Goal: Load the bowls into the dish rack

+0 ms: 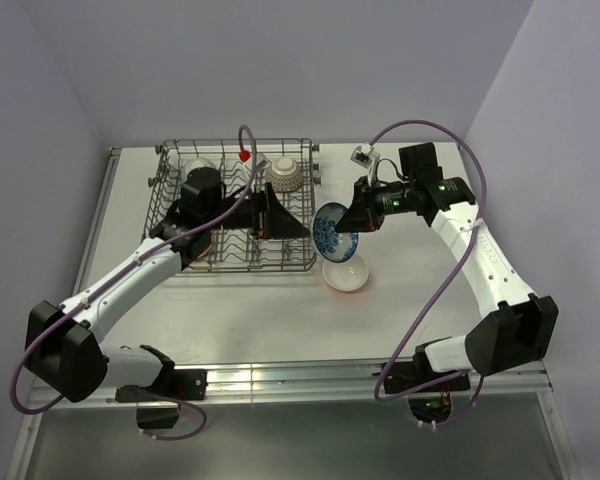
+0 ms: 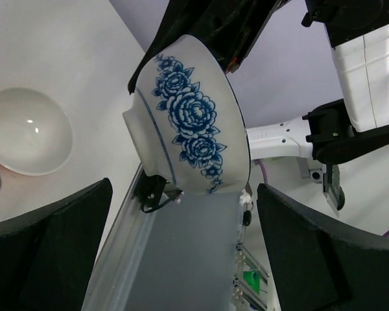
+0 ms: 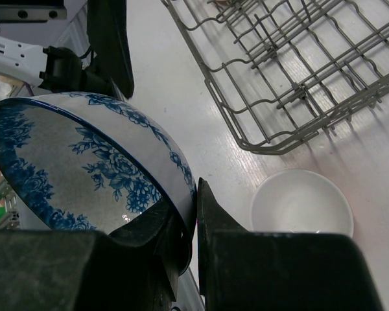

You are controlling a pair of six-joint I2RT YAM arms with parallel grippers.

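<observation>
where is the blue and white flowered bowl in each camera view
Top external: the blue and white bowl is mid-frame, just right of the dish rack, pinched by the right gripper.
Left wrist: upper centre, flowered outside facing the camera.
Right wrist: left half, rim clamped by that gripper.
Shared landmark: the white bowl on the table, in all three views.

I find the top camera high behind the near edge, looking down on the whole pale flat table (image 1: 250,320). Both wrist cameras sit close, facing opposite sides of the blue-flowered white ceramic bowl (image 2: 194,123), which all views share.
</observation>
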